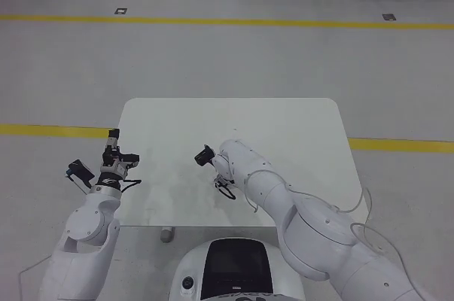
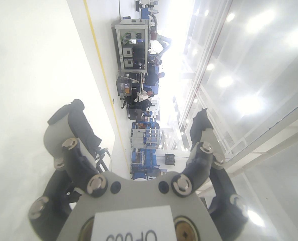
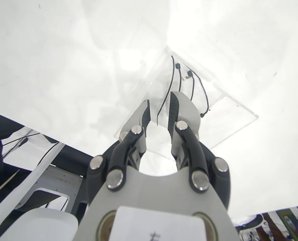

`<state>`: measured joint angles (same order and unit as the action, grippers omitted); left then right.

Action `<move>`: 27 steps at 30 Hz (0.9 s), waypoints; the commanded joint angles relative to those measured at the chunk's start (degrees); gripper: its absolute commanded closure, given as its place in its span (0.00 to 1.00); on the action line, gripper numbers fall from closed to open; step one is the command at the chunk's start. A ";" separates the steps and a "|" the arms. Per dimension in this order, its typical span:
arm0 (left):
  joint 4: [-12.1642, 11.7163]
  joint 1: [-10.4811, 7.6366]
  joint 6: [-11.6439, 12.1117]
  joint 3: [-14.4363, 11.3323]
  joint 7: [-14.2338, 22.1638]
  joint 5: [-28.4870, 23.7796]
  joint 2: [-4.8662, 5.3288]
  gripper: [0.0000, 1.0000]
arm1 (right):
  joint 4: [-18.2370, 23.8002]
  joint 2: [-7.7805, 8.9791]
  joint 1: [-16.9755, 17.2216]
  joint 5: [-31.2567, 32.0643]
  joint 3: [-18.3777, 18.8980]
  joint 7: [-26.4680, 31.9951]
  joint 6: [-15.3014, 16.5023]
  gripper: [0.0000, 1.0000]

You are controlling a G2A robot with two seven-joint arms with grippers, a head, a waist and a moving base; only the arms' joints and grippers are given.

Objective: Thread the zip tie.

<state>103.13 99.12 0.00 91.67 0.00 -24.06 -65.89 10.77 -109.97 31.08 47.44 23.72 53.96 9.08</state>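
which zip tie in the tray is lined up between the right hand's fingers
The long straight zip tie: its thin tail shows in the gap of the right hand. The other zip ties lie off to one side of that gap.

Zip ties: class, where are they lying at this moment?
In the right wrist view, the black zip ties lie in a clear tray on the white table, just ahead of the right gripper.

Probably a big lab or factory hall: yellow lines (image 1: 227,21) on a grey floor (image 1: 211,68), a metal rack (image 2: 131,48) of machines, blue workbenches (image 2: 143,156), bright ceiling lights (image 2: 249,104).
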 commanded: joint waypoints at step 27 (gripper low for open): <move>0.00 0.00 0.00 0.00 0.00 0.00 0.00 0.00 | -0.78 0.14 -2.11 1.64 1.47 0.07 3.04 1.00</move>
<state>103.13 99.12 0.00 91.67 0.00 -24.06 -65.89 10.05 -109.91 29.11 49.04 25.14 53.90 11.64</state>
